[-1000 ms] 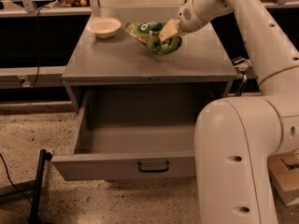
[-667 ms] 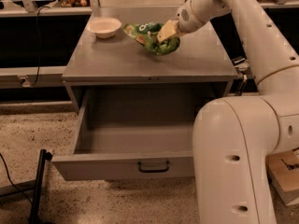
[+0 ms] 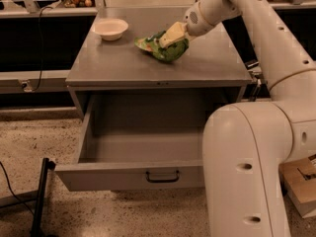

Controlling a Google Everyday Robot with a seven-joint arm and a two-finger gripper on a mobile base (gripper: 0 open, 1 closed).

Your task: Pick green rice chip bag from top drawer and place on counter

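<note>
The green rice chip bag [image 3: 167, 52] is at the middle back of the counter [image 3: 118, 65], low over it or touching it; I cannot tell which. My gripper [image 3: 167, 37] reaches in from the right and is opening to let go of the bag's top, its cream fingers [image 3: 173, 32] still close to the crinkled green foil. The top drawer [image 3: 143, 147] below the counter is pulled out wide and its inside shows nothing in it. Its dark bar handle [image 3: 162, 176] is at the centre of the front panel.
A white bowl [image 3: 110, 28] stands at the counter's back left corner. My own white base [image 3: 247, 172] stands against the drawer's right side. A cardboard box [image 3: 302, 181] lies on the floor at the right. A black stand leg [image 3: 39, 196] is at the lower left.
My gripper has opened to let go of the bag at the middle back of the counter. The drawer and bowl have not moved.
</note>
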